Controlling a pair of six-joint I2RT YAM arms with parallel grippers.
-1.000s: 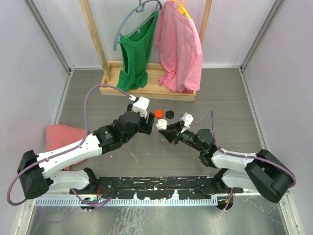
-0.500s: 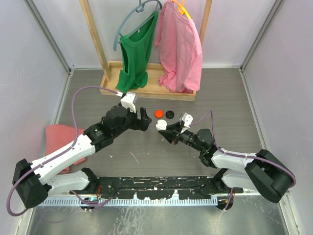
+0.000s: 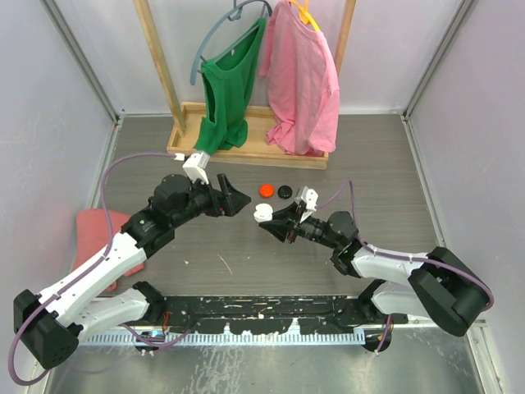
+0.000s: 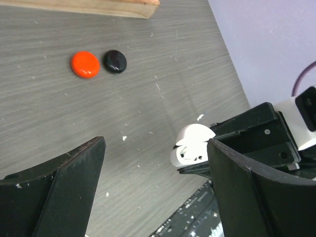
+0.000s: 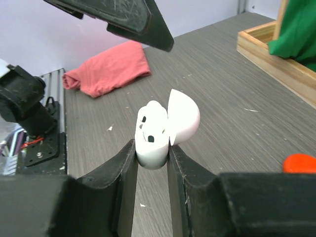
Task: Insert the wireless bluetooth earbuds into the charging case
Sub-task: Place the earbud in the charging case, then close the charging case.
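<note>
The white charging case (image 5: 154,136) is pinched between my right gripper's (image 5: 151,145) fingers, lid (image 5: 184,116) hinged open, held above the table. White rounded shapes with dark spots fill its open top; they look like the earbuds (image 5: 147,123) seated inside. From above, the case (image 3: 262,212) is at the tip of the right gripper (image 3: 267,223). My left gripper (image 3: 234,195) hangs open a short way to the case's left, nothing between its fingers. The left wrist view shows the case (image 4: 191,144) beyond the open left gripper (image 4: 157,143).
An orange puck (image 3: 266,190) and a black puck (image 3: 284,191) lie just behind the case. A wooden rack base (image 3: 246,141) with a green shirt (image 3: 230,90) and a pink shirt (image 3: 299,78) stands at the back. A red cloth (image 3: 102,230) lies at the left.
My left gripper has turned, and its jaws have spread wider. The right gripper has edged slightly left with the case.
</note>
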